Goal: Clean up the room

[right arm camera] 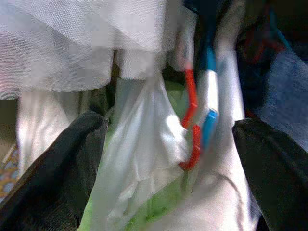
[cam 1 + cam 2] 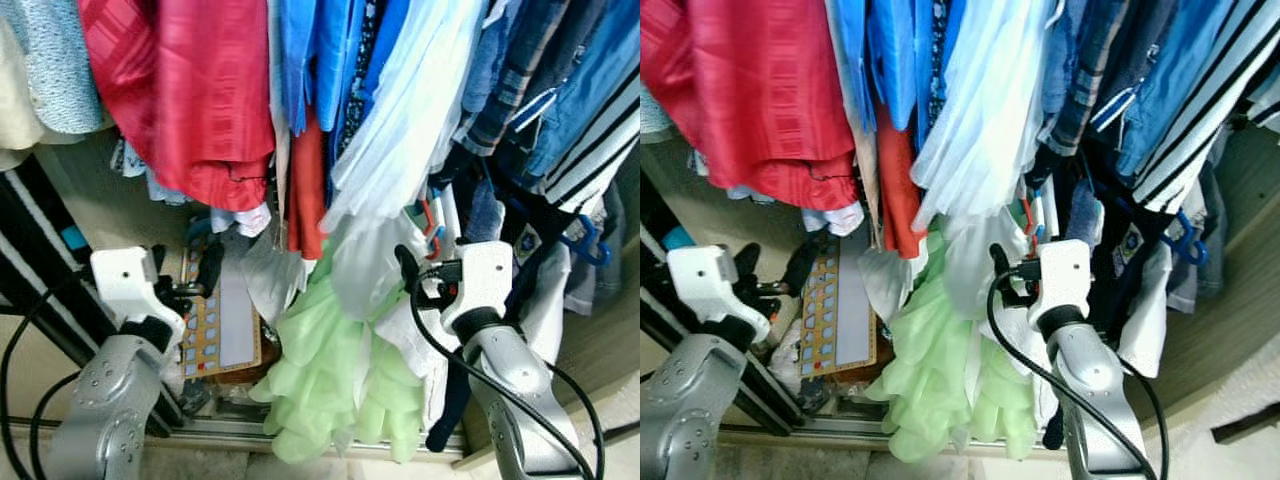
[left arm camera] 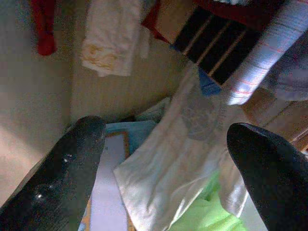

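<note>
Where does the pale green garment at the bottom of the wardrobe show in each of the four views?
Left eye: pale green garment low centre, between the arms.
Right eye: low centre, left of the right arm.
Left wrist: a green patch at the bottom edge.
Right wrist: green behind a clear plastic bag.
Shared landmark: the red hanger, also at.

Head stereo pair looks fwd and down, close into hanging clothes (image 2: 210,90). Both eyes share the green garment (image 2: 330,380) at 6 o'clock. Wrist cams sit close behind their fingers, the left facing a whitish cloth, the right that same garment behind clear plastic.
</note>
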Controlling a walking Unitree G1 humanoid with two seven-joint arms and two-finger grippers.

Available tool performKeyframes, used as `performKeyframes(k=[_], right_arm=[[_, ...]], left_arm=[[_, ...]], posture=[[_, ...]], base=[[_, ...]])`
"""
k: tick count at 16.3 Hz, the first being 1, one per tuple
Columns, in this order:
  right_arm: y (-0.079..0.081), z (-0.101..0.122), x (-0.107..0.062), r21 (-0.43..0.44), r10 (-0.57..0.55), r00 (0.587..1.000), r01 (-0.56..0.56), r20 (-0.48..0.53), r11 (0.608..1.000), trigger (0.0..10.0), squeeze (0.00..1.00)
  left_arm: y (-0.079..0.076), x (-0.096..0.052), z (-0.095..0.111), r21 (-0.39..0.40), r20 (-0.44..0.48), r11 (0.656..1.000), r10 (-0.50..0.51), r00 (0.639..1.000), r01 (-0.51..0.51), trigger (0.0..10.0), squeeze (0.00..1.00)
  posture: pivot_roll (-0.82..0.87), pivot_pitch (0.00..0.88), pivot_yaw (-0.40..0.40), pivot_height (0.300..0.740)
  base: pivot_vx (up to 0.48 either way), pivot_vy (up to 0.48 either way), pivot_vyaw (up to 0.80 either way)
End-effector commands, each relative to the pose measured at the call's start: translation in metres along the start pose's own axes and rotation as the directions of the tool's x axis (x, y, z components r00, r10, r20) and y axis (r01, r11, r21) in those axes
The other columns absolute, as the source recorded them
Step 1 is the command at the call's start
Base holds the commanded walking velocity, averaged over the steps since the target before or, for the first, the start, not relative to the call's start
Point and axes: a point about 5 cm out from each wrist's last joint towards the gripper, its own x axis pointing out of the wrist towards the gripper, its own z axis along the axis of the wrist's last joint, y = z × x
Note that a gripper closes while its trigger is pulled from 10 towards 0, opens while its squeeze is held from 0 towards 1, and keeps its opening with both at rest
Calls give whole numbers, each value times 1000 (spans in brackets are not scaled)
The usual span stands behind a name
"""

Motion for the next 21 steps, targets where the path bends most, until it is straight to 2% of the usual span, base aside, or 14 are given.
performKeyframes(k=[1,4,7,11,12,13,14,15,16,17,18,19,20,21], right_arm=[[-15,-3,-8,-12,-57,998,57,-6,998,10000,0],[-26,-21,-19,-56,-70,996,67,-48,996,10000,0],[-31,-23,-5,-61,-78,996,75,-40,995,10000,0],[-31,9,17,-67,-53,995,59,87,996,10000,0],[-34,38,29,-10,-90,984,92,157,996,10000,0],[-35,41,31,10,-102,982,102,159,995,10000,0],[-30,59,34,79,-99,978,86,185,993,10000,0],[-27,64,34,85,-85,976,70,199,994,10000,0],[-16,77,28,125,-43,972,14,231,992,10000,0],[-13,79,27,139,-33,971,0,238,990,10000,0],[-9,82,25,199,-32,970,-17,242,980,10000,0],[-4,81,28,237,-9,973,-47,232,970,10000,0],[-3,81,29,230,-2,973,-52,229,972,10000,0],[0,80,26,236,18,975,-71,219,969,10000,0]], left_arm=[[0,-5,0,23,8,1000,5,1000,-5,10000,0],[15,-9,-17,86,-14,995,47,999,-46,10000,0],[15,7,-19,95,0,995,33,999,-33,10000,0],[14,29,-19,115,26,993,-8,1000,5,10000,0],[13,42,-8,134,46,990,-52,998,46,10000,0],[12,43,-6,140,46,988,-65,997,58,10000,0],[15,43,0,214,34,970,-129,991,119,10000,0],[18,42,1,231,30,965,-137,990,127,10000,0],[27,38,-2,215,15,971,-113,994,107,10000,0],[27,37,-3,213,11,971,-112,994,108,10000,0],[23,37,-6,197,7,973,-119,993,116,10000,0],[9,40,-6,140,10,980,-143,990,140,10000,0],[5,41,-6,127,11,981,-148,989,145,10000,0],[-5,37,-8,121,15,975,-188,982,184,10000,0]], posture=[[-35,0,-44,740],[-49,0,-42,740],[-50,0,-50,740],[-99,0,-12,740],[-107,0,16,740],[-107,0,16,740],[-104,0,18,740],[-110,0,23,740],[-119,0,33,740],[-117,0,32,740],[-117,0,31,740],[-131,0,28,740],[-133,0,28,740],[-134,0,32,740]], base=[[0,0,0],[0,0,0],[0,0,0],[0,0,0],[0,0,0],[0,0,0],[0,0,0],[0,0,0],[0,0,0],[0,0,0],[0,0,0],[0,0,0],[0,0,0],[0,0,0]])
